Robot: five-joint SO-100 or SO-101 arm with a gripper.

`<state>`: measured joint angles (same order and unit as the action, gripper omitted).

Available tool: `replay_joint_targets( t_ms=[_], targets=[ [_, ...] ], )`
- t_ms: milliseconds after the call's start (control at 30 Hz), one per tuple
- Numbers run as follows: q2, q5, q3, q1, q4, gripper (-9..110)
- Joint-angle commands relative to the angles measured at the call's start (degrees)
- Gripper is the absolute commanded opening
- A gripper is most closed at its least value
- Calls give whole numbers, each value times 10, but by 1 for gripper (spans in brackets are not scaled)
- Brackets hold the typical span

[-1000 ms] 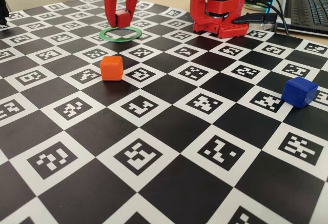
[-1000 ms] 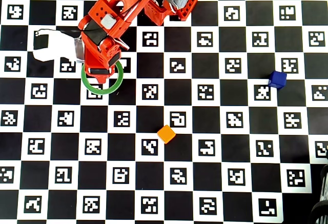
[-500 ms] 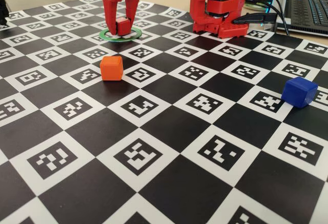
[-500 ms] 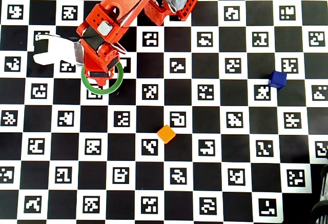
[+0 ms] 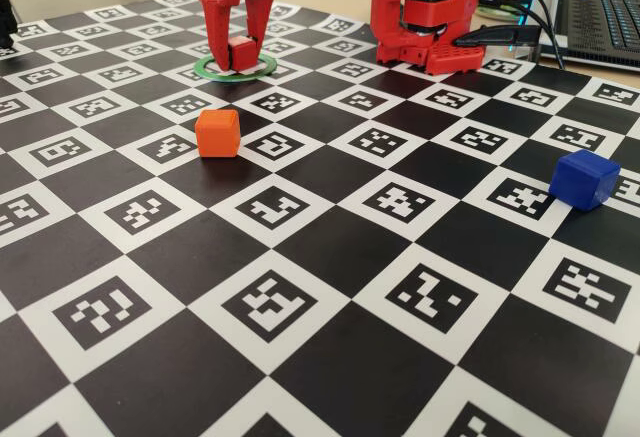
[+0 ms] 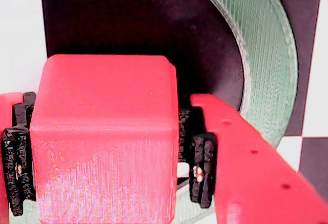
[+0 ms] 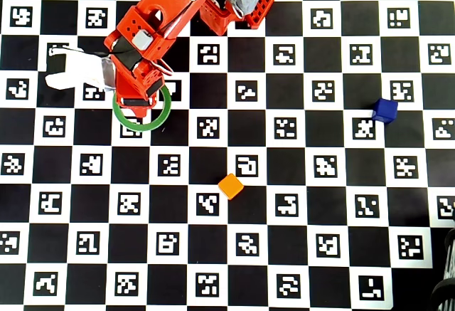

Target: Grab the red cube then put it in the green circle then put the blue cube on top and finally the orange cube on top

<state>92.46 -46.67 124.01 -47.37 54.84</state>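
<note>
Board: a checkered marker mat point(image 5: 300, 397) covers the table; the fixed view looks across it from its near edge.
Blue cube: the blue cube point(image 5: 584, 179) lies nearest the fixed camera, at the right of that view, alone on the mat and well apart from the arm. In the overhead view it sits at the far right point(image 7: 384, 109).
Orange cube: the orange cube point(image 5: 217, 132) stands farther back, left of centre in the fixed view, clear of the ring. In the overhead view it lies below and right of the ring point(image 7: 229, 186).
Green circle: the green circle point(image 5: 262, 65) lies flat at the far side of the mat in the fixed view. The overhead view shows its lower arc point(image 7: 142, 124) free, with the arm covering the upper part.
Red cube: the red cube point(image 6: 102, 131) is inside the ring, low over the black square or resting on it; contact cannot be confirmed.
Gripper: the gripper point(image 6: 105, 162) is open slightly around the red cube, with a gap between the cube and one pad point(image 6: 201, 170).
Arm base: the arm base point(image 5: 425, 17) stands beyond the ring, right of centre in the fixed view.
Step in hand: placement of the red cube in the ring, judged nearly complete.
Next move: judged to require parting the fingers further, lifting straight up without nudging the cube, then travelling to the blue cube.
</note>
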Motion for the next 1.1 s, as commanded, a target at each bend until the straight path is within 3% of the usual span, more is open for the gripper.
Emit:
replay_joint_targets(
  t_ms=[0, 100, 367, 733, 1067],
  targets=[
    [7, 5, -16, -4, -5, 16],
    [7, 10, -16, -5, -5, 31],
    [18, 32, -34, -7, 13, 45],
    [111, 69, -185, 19, 221, 48],
    [170, 208, -358, 95, 418, 48]
  ],
)
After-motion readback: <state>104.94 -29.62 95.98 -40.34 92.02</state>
